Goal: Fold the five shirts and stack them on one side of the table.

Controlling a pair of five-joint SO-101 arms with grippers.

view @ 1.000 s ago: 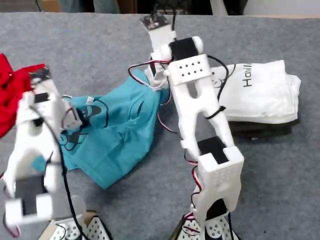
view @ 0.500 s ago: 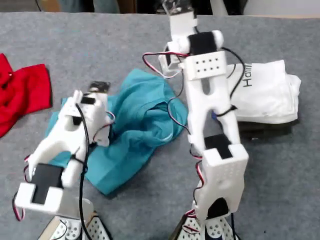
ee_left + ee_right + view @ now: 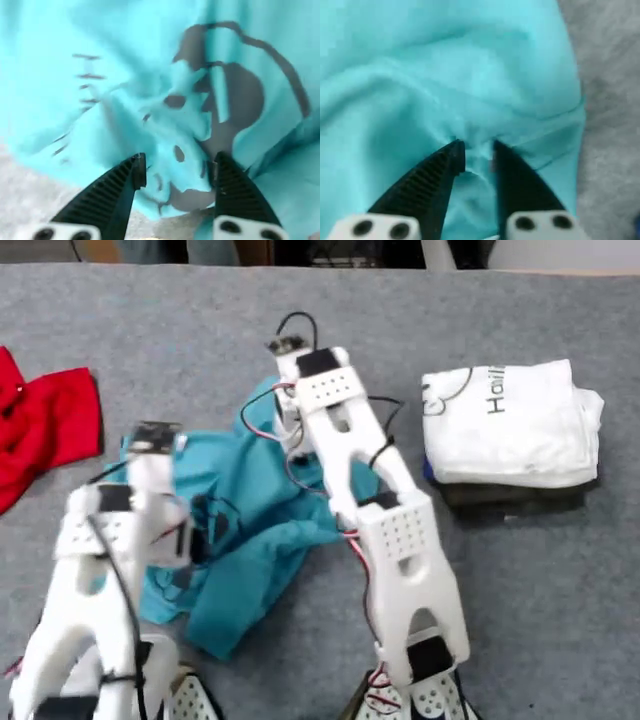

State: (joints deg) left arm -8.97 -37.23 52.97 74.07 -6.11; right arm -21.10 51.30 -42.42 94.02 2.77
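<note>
Pinching teal shirt (image 3: 470, 75) in right tool (image 3: 476, 150), left tool (image 3: 176, 170) spread

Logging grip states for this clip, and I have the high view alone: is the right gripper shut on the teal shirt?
Observer: Yes. In its wrist view the right gripper pinches a ridge of the teal shirt between nearly closed jaws.
Operator: And the left one?
Observer: The left gripper is open, jaws wide apart, holding nothing.
Operator: What is under it?
Observer: The shirt's dark print, wrinkled, lies just beyond the open jaws.
</note>
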